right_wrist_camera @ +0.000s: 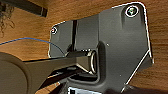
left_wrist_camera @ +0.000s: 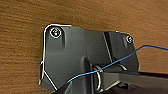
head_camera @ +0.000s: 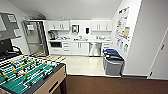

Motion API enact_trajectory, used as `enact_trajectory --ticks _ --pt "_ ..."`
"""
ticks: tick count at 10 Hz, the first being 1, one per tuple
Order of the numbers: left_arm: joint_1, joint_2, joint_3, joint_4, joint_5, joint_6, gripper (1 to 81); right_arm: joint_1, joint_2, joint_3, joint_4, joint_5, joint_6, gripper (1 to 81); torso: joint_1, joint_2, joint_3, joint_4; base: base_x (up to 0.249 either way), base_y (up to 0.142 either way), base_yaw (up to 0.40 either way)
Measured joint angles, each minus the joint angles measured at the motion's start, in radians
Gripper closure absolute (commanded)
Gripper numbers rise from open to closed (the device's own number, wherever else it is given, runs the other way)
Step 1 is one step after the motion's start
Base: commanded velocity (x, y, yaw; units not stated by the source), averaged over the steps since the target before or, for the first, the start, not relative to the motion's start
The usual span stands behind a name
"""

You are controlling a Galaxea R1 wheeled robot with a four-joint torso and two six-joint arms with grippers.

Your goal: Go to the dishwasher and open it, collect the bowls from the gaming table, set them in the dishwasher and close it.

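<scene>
Looking fwd and down from the head cam: a kitchenette sits at the far end of the room, upper centre of the frame. The dishwasher (head_camera: 94,49), stainless, is under the counter (head_camera: 80,40) just right of centre, door shut, w/ white base cabinets (head_camera: 80,48) to its left and drawers (head_camera: 106,46) to its right. White wall cabinets (head_camera: 59,25) hang above, w/ a dark dispenser (head_camera: 87,30) on the wall between them. A microwave-like dark opening (head_camera: 55,44) is at the counter's left end.

The football table (head_camera: 27,75) fills the lower left corner: green field, rods w/ yellow and dark figures, tan side panel. Small items lie on it but are too blurred to tell what they are.

Bins (head_camera: 113,61), grey w/ blue and green lids, stand against the right wall, centre-right. Posters (head_camera: 123,27) are on that wall above them. A stainless fridge (head_camera: 35,37) is at upper left, w/ a grey board (head_camera: 8,25) on the left wall. Floor: pale tile (head_camera: 83,65) near the kitchenette, brown wood grain (head_camera: 110,85) across the bottom.

Both wrist cams look at a brown wood-grain surface past the dark wrist plate; a thin blue cable (left_wrist_camera: 117,61) crosses the left wrist view, and another (right_wrist_camera: 27,39) the right wrist view.

Grippers: can't tell for either whether it's open or closed, or holding anything.
</scene>
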Motion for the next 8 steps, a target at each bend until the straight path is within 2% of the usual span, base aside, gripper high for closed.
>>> enact_trajectory --ticks 8 --pt "-0.001 0.005 0.000 0.000 -0.001 0.000 1.0 0.002 0.019 -0.037 0.001 0.000 0.000 1.0 0.001 0.000 0.000 0.000 0.277 0.000 0.000"
